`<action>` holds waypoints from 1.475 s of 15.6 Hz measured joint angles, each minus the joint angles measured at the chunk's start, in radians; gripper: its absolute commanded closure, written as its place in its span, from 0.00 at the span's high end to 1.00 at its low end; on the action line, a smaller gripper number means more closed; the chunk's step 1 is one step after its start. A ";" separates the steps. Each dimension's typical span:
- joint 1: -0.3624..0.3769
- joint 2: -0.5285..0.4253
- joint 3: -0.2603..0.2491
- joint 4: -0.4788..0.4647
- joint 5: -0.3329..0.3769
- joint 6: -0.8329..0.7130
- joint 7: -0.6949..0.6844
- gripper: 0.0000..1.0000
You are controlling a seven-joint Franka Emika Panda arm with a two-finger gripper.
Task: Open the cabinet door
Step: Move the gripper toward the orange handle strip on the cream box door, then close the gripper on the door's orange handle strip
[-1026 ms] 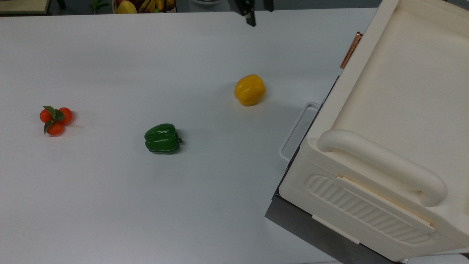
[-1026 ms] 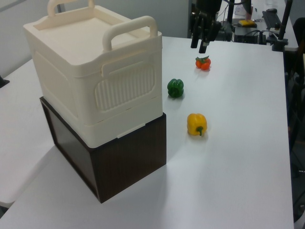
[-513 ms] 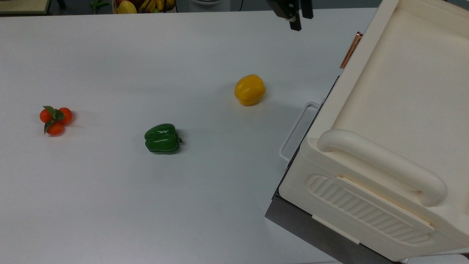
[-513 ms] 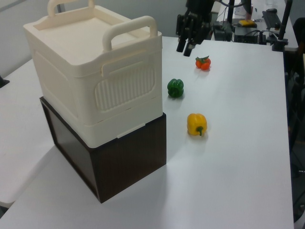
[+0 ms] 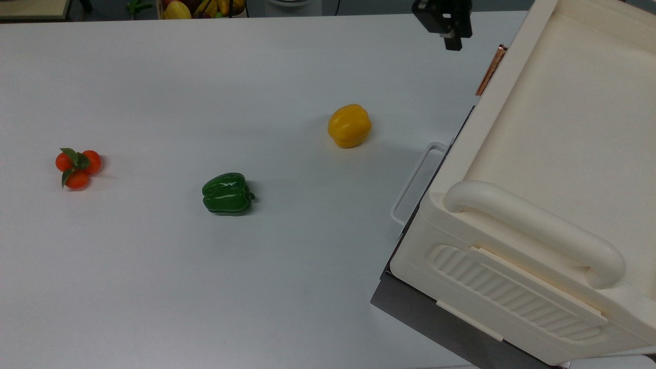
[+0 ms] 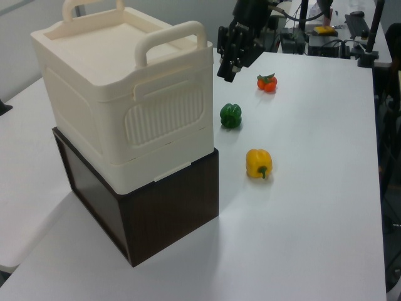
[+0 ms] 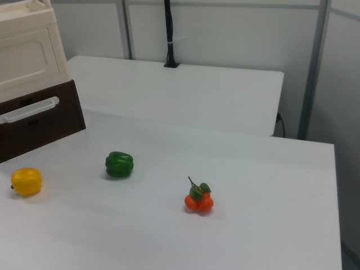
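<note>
The cream cabinet [image 5: 553,128] stands on a dark base at the top view's right. Its copper-coloured strip handle [image 5: 491,69] sticks out at the far upper edge of the door side. In the right view the cabinet door [image 7: 25,59] shows its recessed cream face and lies flush with the box. My gripper [image 5: 453,43] hangs above the table, just to the left of the copper handle in the top view and apart from it. In the left view the gripper [image 6: 227,70] is close to the cabinet's [image 6: 119,94] far corner, fingers pointing down, slightly apart and holding nothing.
A yellow pepper [image 5: 349,125], a green pepper [image 5: 227,193] and a bunch of small orange-red fruits [image 5: 78,165] lie on the white table [image 5: 154,287]. The dark base [image 6: 163,213] carries a white drawer handle [image 5: 416,180]. Clutter stands beyond the far edge.
The gripper has travelled to the right in the top view, from mid-table toward the cabinet's copper handle, and has stayed at about the same height. Nothing else moved.
</note>
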 measured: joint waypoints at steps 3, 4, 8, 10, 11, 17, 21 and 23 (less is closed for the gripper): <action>0.000 0.012 0.014 0.001 0.000 0.047 -0.004 0.25; 0.000 0.017 0.018 0.001 0.000 0.067 -0.006 0.25; 0.000 0.038 0.030 0.001 0.000 0.129 -0.011 0.24; 0.000 0.045 0.033 0.001 0.000 0.159 -0.011 0.25; 0.000 0.046 0.033 0.001 0.000 0.160 -0.013 0.25; -0.001 0.046 0.036 0.001 0.000 0.160 -0.016 0.25; -0.001 0.048 0.044 0.001 0.000 0.160 -0.017 0.24; -0.001 0.049 0.050 0.001 0.000 0.160 -0.017 0.20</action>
